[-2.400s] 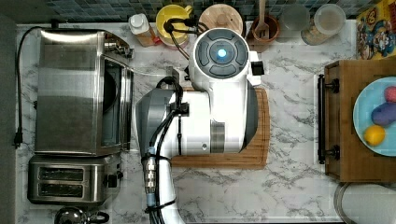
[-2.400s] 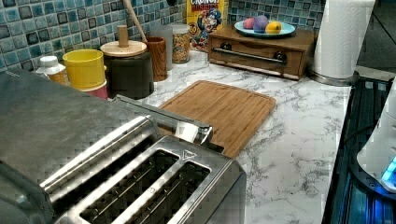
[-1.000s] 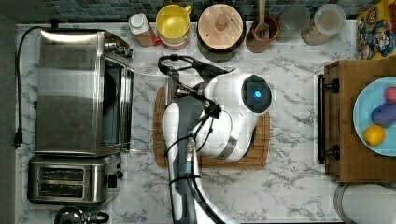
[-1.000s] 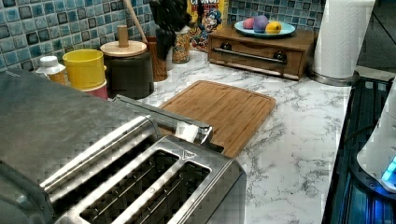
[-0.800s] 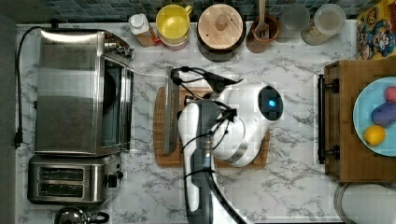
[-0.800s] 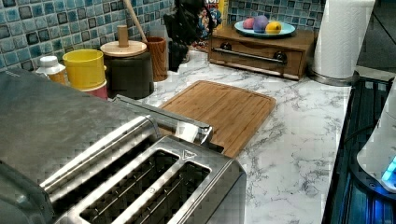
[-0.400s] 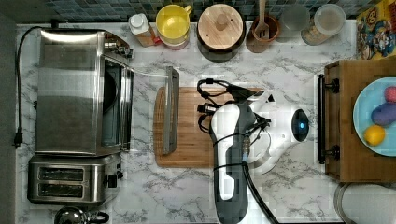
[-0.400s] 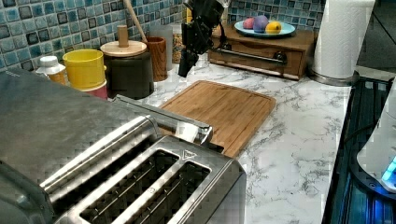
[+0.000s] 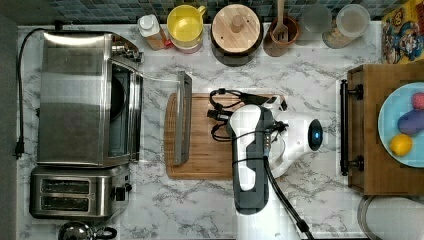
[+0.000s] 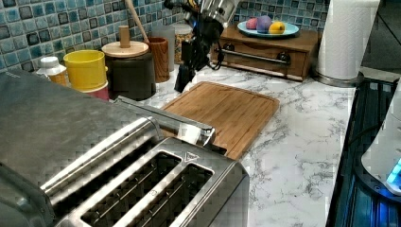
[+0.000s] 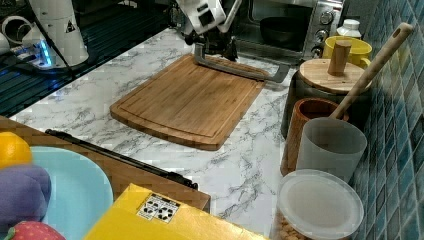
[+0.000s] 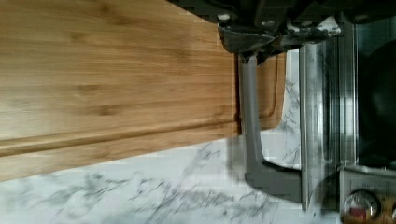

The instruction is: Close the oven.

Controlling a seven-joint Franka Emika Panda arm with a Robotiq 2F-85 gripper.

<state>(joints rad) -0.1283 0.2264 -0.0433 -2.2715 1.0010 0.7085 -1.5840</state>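
Oven [image 9: 85, 97] at the top view's left stands open, its door lying flat over the board [image 9: 210, 150]; the pincer [image 10: 185, 71] has swung in near the handle [image 9: 183, 117], finger state undeterminable, so closing has not begun.

Bamboo cutting board [image 9: 210, 150] on marble counter [image 9: 310, 200], two-slot toaster [image 9: 75, 192] nearby
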